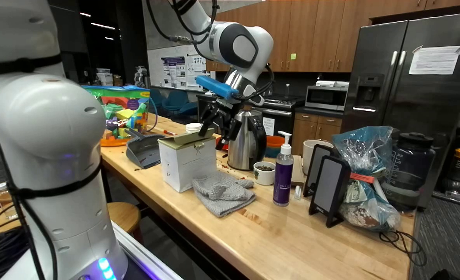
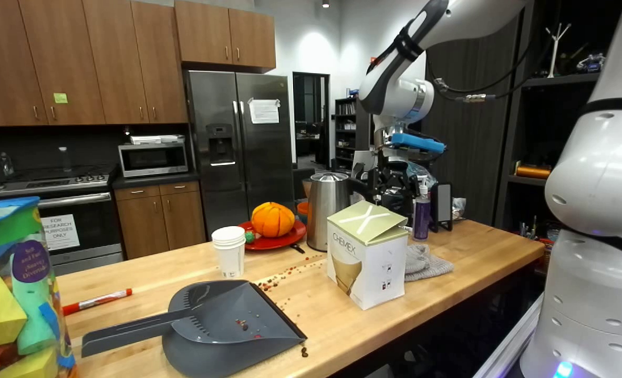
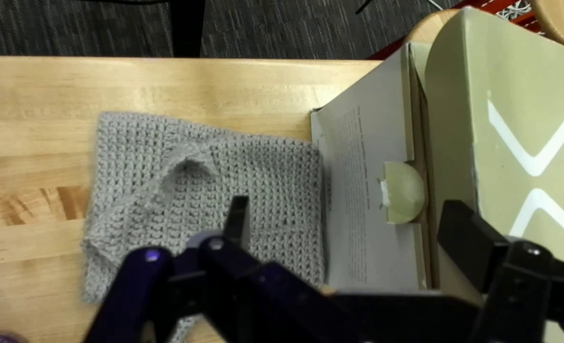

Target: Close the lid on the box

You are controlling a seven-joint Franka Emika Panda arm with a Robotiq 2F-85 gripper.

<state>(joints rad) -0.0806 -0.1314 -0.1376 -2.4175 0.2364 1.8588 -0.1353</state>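
Note:
The box is white with green trim and stands upright on the wooden table. Its green lid, marked with a white X, is tilted mostly down over the top, its near side edge raised. In the wrist view a narrow gap separates the lid from the wall of the box, which carries a rounded tab. My gripper is spread wide with nothing between its fingers. Its right finger overlaps the lid's front flap; contact cannot be told. The left one hangs over the cloth. An exterior view shows the gripper just above the box's edge.
A grey knitted cloth lies against the box. Close by stand a steel kettle, a small cup and a purple pump bottle. A grey dustpan, paper cups and a red plate with a pumpkin are also out.

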